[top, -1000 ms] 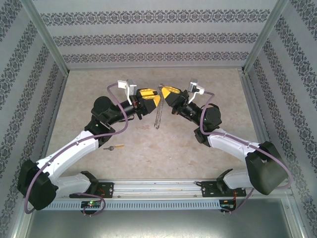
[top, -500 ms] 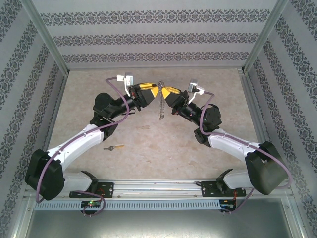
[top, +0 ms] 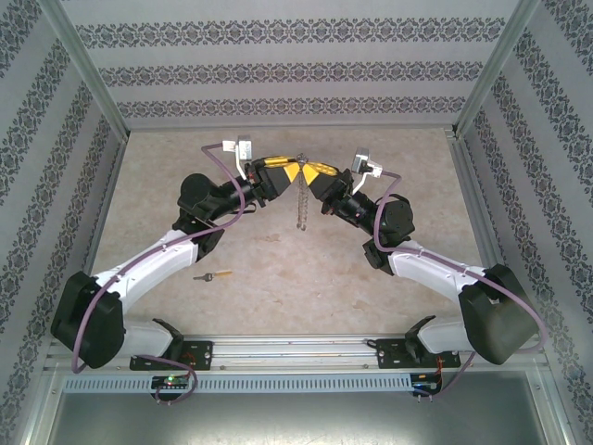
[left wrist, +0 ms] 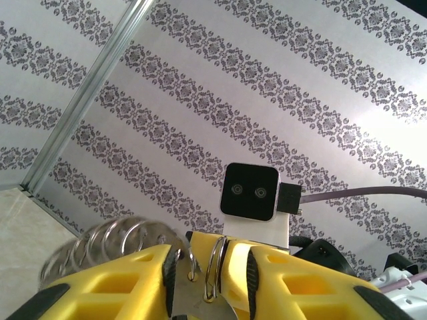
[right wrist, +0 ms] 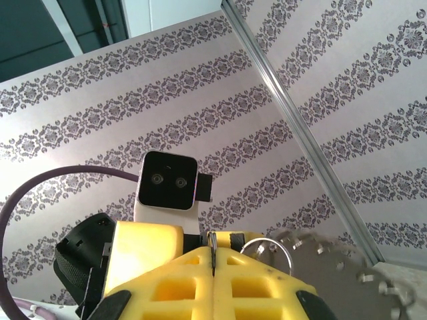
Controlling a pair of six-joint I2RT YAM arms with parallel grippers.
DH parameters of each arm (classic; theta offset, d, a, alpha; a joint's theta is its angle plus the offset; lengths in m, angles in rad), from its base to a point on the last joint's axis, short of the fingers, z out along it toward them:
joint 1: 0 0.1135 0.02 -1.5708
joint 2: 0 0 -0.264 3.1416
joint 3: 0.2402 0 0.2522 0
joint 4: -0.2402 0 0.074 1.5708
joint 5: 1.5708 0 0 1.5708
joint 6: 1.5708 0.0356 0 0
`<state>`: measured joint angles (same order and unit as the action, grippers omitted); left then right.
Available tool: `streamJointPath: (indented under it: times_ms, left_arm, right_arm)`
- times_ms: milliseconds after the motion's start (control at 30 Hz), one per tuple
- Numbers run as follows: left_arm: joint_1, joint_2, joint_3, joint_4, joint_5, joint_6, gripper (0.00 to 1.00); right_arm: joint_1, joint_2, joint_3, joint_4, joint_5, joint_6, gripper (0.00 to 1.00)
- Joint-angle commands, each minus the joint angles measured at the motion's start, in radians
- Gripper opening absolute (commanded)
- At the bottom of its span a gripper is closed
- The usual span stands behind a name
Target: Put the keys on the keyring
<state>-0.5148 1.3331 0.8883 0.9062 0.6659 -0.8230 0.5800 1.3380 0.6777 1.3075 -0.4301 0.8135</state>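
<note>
- A small brass-gold, dark-headed key lies flat on the beige speckled tabletop. It sits near the left arm's forearm, well apart from both hands, and nothing touches it.
- The left hand is raised above the middle of the tabletop, its yellow fingers pointing toward the other hand. In its wrist view the fingers stand a narrow gap apart, with a loop of wire inside that gap. I cannot tell whether they pinch the loop or merely surround it.
- The thin grey metal coiled keyring hangs in the air from the point where the two hands meet, dangling straight down clear of the tabletop. Its coils also fan out beside the left fingers in the left wrist view.
- The right hand is closed tight on a thin edge of the keyring, seen between its yellow fingers in its wrist view.
- Step in hand, as I judge it: presenting and steadying the keyring between both hands. No key is threaded yet.
- The next move probably calls for the left hand to take the keyring, and the right hand to let go, before the key is picked up. The key lies flat and is tiny, so it needs a careful, well-aligned pinch.
</note>
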Motion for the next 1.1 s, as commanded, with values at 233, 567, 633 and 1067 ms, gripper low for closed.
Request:
streamJointPath:
  times_ms: [233,567,633,1067]
  left_arm:
    - [0.01,0.019,0.013,0.09,0.029,-0.02,0.24]
    - [0.009,0.034,0.008,0.115,0.033,-0.025,0.08]
    - [0.01,0.037,0.008,0.118,0.034,-0.026,0.06]
    - [0.01,0.033,0.008,0.117,0.044,-0.013,0.0]
  right_arm:
    - [0.0,0.004,-0.006,0.078,0.006,0.01,0.0]
    - [0.0,0.017,0.005,0.077,-0.007,0.021,0.0]
    - [0.0,0.014,0.003,0.077,-0.007,0.019,0.0]
    - [0.0,0.015,0.006,0.077,-0.007,0.021,0.0]
